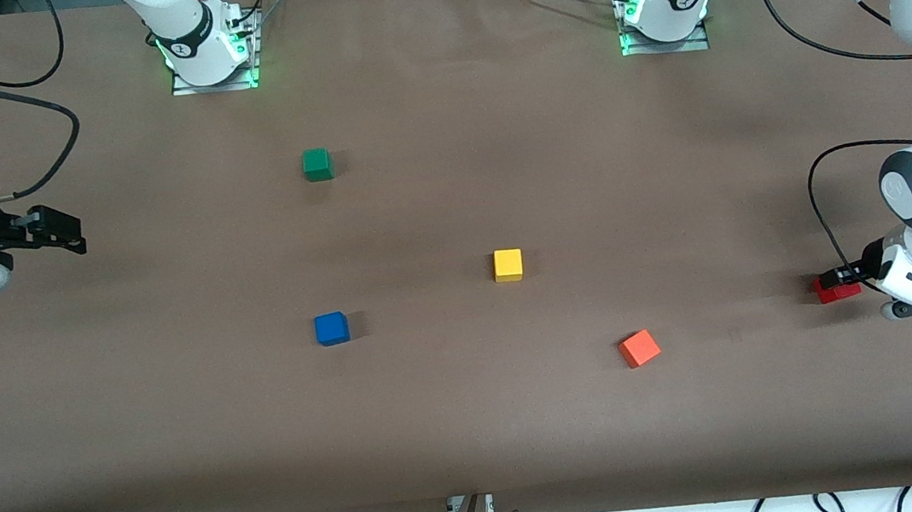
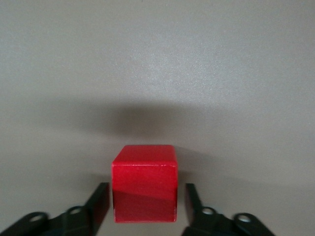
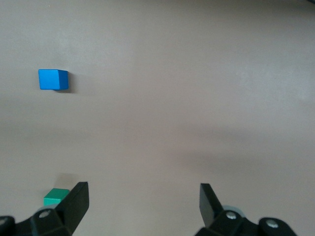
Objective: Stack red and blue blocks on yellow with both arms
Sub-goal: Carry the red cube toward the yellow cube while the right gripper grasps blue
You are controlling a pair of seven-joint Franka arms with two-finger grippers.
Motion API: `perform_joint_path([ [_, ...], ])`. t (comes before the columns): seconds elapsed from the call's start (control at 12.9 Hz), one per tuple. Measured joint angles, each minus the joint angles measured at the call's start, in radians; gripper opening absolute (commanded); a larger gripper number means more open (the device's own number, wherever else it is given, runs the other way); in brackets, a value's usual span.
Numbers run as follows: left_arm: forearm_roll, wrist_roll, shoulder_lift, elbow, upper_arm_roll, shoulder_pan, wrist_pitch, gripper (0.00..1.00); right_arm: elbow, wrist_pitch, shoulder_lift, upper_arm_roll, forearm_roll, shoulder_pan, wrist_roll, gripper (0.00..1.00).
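Note:
The deep red block (image 1: 840, 291) lies on the table at the left arm's end. My left gripper (image 1: 830, 280) is down around it, open; in the left wrist view the red block (image 2: 144, 184) sits between the fingers (image 2: 98, 201) with a narrow gap on each side. The blue block (image 1: 331, 329) and the yellow cube (image 1: 508, 265) lie apart near the table's middle. My right gripper (image 1: 71, 233) is open and empty, up over the right arm's end of the table. Its wrist view shows the blue block (image 3: 53, 79) well off from the open gripper (image 3: 143, 196).
A green cube (image 1: 317, 164) lies farther from the front camera than the blue block; it also shows in the right wrist view (image 3: 55, 197). An orange-red cube (image 1: 639, 348) lies nearer to the camera than the yellow cube, toward the left arm's end.

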Motion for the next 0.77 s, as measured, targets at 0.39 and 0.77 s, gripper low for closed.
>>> perform_joint_path([
  [0.39, -0.001, -0.006, -0.002, 0.015, -0.015, -0.001, 0.010, 0.06, -0.001, 0.027, 0.065, 0.008, 0.064, 0.012, 0.008, 0.99],
  [0.77, -0.001, -0.022, -0.074, 0.084, -0.126, -0.066, -0.091, 0.08, 0.001, 0.260, 0.246, 0.025, 0.093, 0.132, 0.131, 0.99],
])
